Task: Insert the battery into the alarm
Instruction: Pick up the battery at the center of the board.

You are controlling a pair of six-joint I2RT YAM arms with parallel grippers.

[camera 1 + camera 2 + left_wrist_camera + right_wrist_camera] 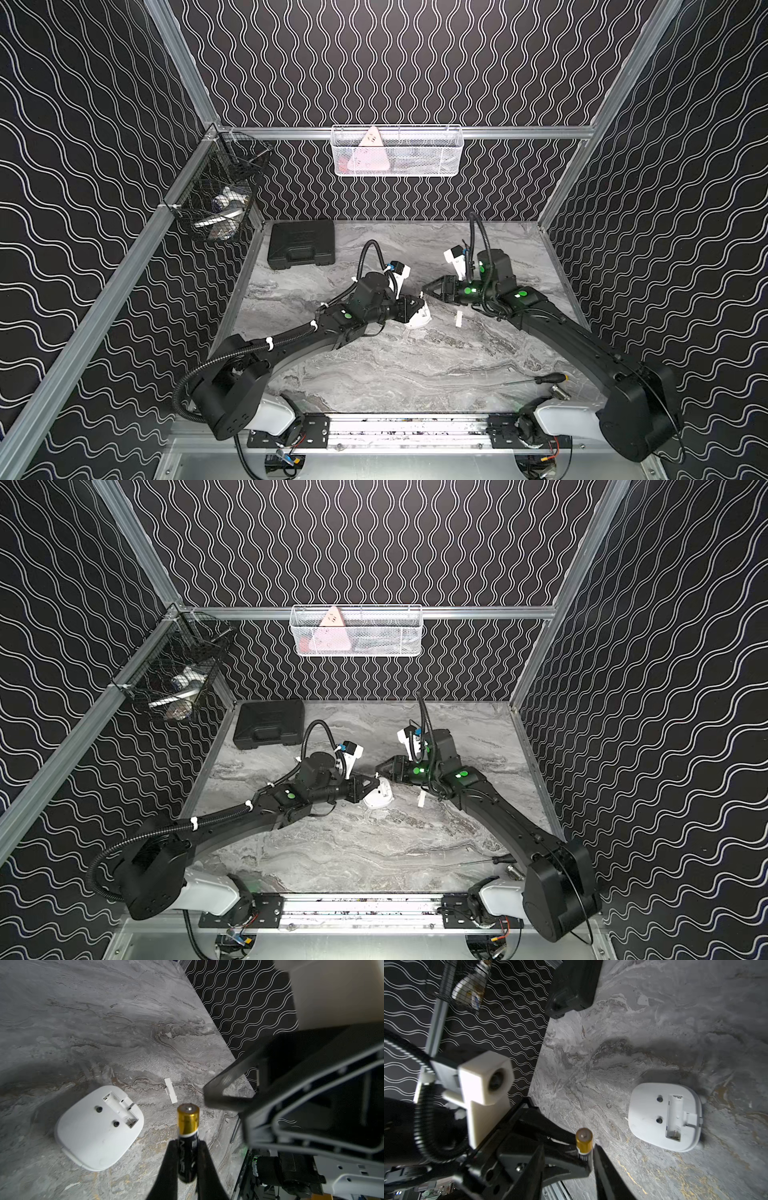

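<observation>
The alarm (93, 1128) (652, 1118) lies face down on the marble table, its white back up and its battery slot (120, 1109) (675, 1118) open and empty. My left gripper (188, 1142) is shut on the battery (188, 1126) (584, 1139), a black cell whose gold end sticks out past the fingertips. It hangs well above the alarm (417, 320) (378, 798). My right gripper (568, 1147) faces it tip to tip, open. Its fingers straddle the battery and the left fingertips, and one finger (602, 1159) is close against the battery.
A small white slot cover (170, 1090) (459, 319) lies right of the alarm. A black case (301, 243) sits at the back left. A white wall basket (397, 151) and a black wire basket (216, 187) hang above. A screwdriver (540, 379) lies front right.
</observation>
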